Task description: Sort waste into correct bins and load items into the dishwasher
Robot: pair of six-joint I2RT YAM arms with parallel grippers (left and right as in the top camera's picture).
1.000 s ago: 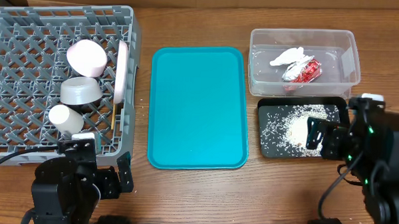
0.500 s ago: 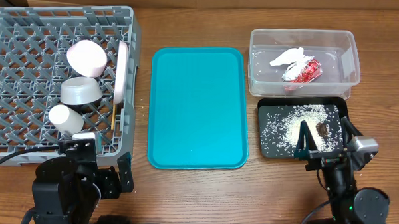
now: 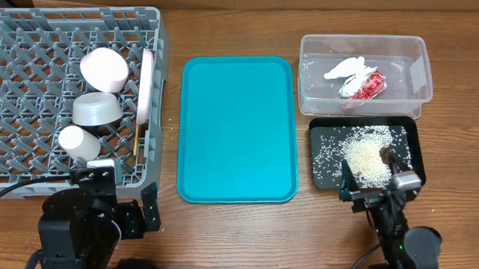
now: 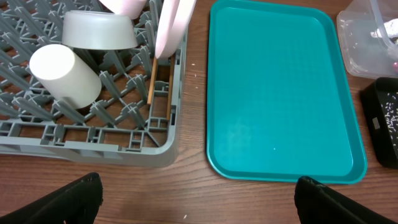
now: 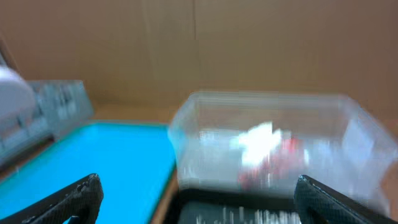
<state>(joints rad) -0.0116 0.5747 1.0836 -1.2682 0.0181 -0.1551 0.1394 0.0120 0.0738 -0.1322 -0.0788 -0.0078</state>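
The grey dish rack (image 3: 19, 31) at the left holds a white-pink bowl (image 3: 104, 68), an upright white plate (image 3: 148, 85), a white bowl (image 3: 96, 109), a white cup (image 3: 79, 143) and chopsticks (image 3: 135, 137). The clear tub (image 3: 410, 53) holds the white tissue (image 3: 346, 68) and the red-and-silver wrapper (image 3: 364, 85). The black tray (image 3: 322, 173) holds rice (image 3: 365, 155) and a brown lump (image 3: 388, 156). My right gripper (image 3: 377, 189) is open and empty at the black tray's near edge. My left gripper (image 4: 199, 205) is open and empty in front of the rack.
A large flat teal tray (image 3: 238, 128) lies bare between the rack and the two bins. The right wrist view is blurred; it shows the clear tub (image 5: 273, 143) ahead and the teal tray (image 5: 112, 162) to the left. The left arm (image 3: 85, 221) sits at the front left.
My right arm has swung from the right side of the black tray to its near edge and now points toward the bins. The left arm has not moved.
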